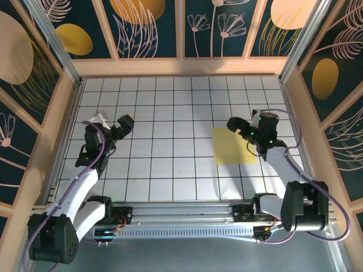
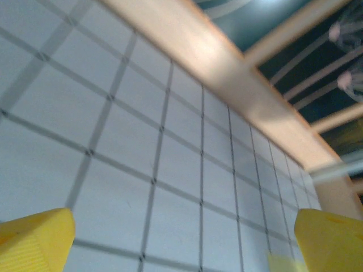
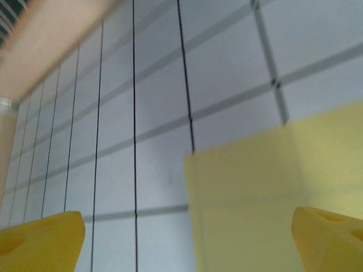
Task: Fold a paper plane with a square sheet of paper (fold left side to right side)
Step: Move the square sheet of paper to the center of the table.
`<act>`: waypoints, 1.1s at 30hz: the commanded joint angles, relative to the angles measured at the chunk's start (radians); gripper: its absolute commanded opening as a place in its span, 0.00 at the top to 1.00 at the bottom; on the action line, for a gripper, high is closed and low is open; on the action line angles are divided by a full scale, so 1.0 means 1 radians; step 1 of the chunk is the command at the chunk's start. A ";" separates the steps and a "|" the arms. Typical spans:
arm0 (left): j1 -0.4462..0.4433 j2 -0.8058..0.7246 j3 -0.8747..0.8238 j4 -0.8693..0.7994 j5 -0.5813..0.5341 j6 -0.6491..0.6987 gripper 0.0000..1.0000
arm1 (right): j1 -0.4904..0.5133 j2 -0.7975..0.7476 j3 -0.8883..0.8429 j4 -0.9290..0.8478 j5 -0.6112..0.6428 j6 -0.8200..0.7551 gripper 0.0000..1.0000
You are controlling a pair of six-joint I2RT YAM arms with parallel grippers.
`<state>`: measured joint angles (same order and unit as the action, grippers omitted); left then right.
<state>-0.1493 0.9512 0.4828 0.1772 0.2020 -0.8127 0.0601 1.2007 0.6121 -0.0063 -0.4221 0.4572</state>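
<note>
Hovering over the square sheet of paper (image 1: pixel 233 146), right gripper (image 3: pixel 187 243) spread apart; left gripper (image 2: pixel 181 243) likewise spread

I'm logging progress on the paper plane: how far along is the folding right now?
Done: nothing folded; the square sheet of paper lies flat on the table, with no crease I can see. In hand: the right gripper hovers open at the sheet's far edge, holding nothing; the left gripper is open, well off to the left. Left: the left-to-right fold and all later folds.
</note>
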 commanded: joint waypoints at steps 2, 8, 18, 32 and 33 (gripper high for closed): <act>-0.115 0.046 -0.033 0.052 0.092 -0.168 0.01 | 0.096 0.105 -0.010 -0.088 -0.117 0.058 0.09; -0.232 0.166 0.038 0.077 0.051 -0.163 0.01 | 0.166 0.224 0.033 -0.067 -0.035 0.060 0.10; -0.280 0.223 0.085 0.054 -0.012 -0.164 0.01 | 0.237 0.348 0.077 -0.039 -0.046 0.117 0.11; -0.282 0.189 0.115 -0.049 -0.099 -0.152 0.01 | 0.503 0.517 0.171 0.193 -0.014 0.485 0.13; -0.282 0.189 0.115 -0.049 -0.099 -0.154 0.01 | 0.523 0.534 0.180 0.216 -0.009 0.511 0.13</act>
<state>-0.4252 1.1553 0.5701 0.1593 0.1196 -0.9558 0.5388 1.6806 0.7712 0.1402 -0.4515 0.8471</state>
